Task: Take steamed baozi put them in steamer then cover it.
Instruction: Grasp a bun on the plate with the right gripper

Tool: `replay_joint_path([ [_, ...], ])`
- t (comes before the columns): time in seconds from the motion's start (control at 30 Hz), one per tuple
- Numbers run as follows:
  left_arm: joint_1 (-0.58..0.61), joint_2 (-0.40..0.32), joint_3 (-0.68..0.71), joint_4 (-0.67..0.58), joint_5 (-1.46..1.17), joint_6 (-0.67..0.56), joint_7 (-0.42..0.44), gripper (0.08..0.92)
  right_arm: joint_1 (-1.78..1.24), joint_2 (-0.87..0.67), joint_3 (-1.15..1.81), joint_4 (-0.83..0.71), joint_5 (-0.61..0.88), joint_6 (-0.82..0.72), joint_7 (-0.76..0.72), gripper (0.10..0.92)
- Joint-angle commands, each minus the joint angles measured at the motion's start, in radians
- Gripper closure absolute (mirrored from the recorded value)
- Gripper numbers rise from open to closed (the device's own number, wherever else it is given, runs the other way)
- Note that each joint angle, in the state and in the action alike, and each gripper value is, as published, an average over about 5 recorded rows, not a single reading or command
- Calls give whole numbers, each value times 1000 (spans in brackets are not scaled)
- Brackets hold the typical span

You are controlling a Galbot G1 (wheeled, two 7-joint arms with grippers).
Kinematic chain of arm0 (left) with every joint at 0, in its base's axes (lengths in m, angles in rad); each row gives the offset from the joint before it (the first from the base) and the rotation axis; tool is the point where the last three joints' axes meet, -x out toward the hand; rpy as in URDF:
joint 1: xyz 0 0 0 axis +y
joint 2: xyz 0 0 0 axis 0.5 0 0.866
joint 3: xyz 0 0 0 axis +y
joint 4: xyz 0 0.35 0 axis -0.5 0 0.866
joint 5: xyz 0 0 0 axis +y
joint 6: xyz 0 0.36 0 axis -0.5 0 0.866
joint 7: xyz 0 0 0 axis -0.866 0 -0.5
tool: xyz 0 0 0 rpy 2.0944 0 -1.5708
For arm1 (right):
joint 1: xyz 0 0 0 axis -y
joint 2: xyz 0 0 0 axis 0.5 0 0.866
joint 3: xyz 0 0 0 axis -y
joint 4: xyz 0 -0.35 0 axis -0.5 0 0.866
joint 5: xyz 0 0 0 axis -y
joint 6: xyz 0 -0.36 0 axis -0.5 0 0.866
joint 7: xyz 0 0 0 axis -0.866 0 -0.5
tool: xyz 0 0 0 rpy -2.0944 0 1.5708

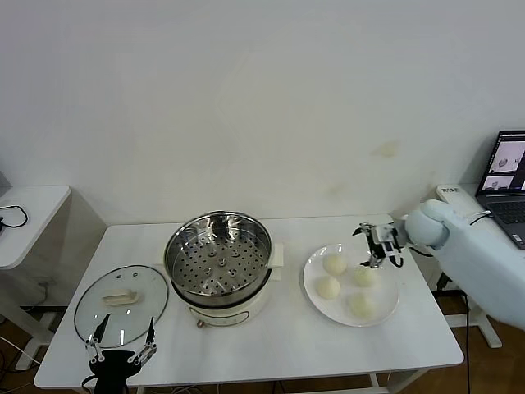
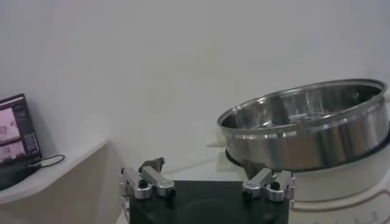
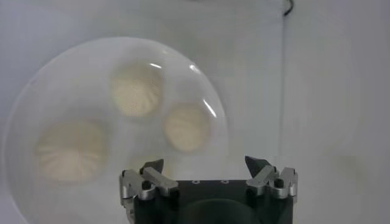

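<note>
Head view showed the white table (image 1: 271, 349) carrying everything in a row, which suited a two-arm job. At its middle stood the steamer (image 1: 218, 267), its perforated steel basket uncovered and empty, so it was ready to receive food from above. To the robot's left of it lay the cover (image 1: 121, 304), flat on the table with its bar handle up, parked near the left gripper (image 1: 123, 351), which waited at the table's front edge with its jaws spread wide, holding nothing; probably it was kept there for the covering step. To the robot's right of the steamer sat a white plate (image 1: 392, 308) with the four steamed baozi (image 1: 335, 264) grouped on it, none yet moved. The right gripper (image 1: 379, 246) hung above the plate's far side, jaws wide and empty, pointed down at the buns, seemingly lining up for a first pick.
</note>
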Motion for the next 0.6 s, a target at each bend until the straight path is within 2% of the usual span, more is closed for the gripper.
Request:
replay_joint_path([
  [0.03, -1, 0, -2, -7, -9, 9, 2, 177, 83, 100, -109, -155, -13, 11, -61, 203],
  [0.6, -9, 13, -33, 1, -21, 18, 8, 177, 56, 241, -99, -295, -62, 13, -26, 202],
])
